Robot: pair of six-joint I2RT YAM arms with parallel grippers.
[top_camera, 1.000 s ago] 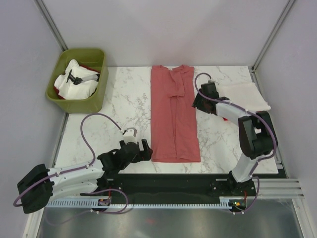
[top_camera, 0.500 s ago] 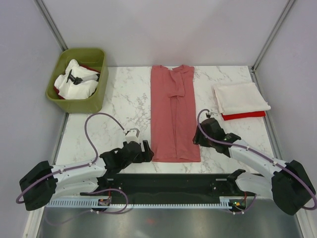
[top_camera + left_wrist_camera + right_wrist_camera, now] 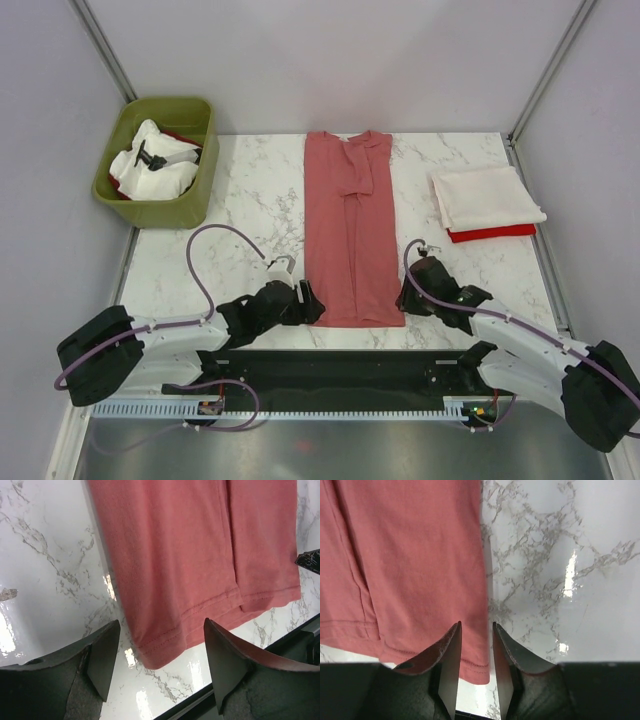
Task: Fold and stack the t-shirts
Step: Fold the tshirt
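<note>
A dusty salmon-red t-shirt (image 3: 352, 235) lies flat in the middle of the table, folded lengthwise into a long strip, collar at the far end. At the back right a folded cream-white t-shirt (image 3: 487, 197) rests on a folded bright red one (image 3: 492, 234). My left gripper (image 3: 310, 303) is low at the strip's near left corner. In the left wrist view it stands open (image 3: 161, 630), with the hem corner (image 3: 160, 650) between its fingers. My right gripper (image 3: 408, 295) is at the near right corner, jaws (image 3: 476, 625) narrowly open astride the shirt's edge (image 3: 420, 555).
A green bin (image 3: 198, 195) at the back left holds white cloth, a bit of red cloth and a small black object. The black base rail (image 3: 340, 368) runs along the table's near edge, just on the near side of both grippers. Grey walls enclose the table.
My right arm swung from beside the middle of the shirt's right edge down to its near right corner and its jaws narrowed. My left gripper slid right to the near left corner, its jaws closing somewhat.
</note>
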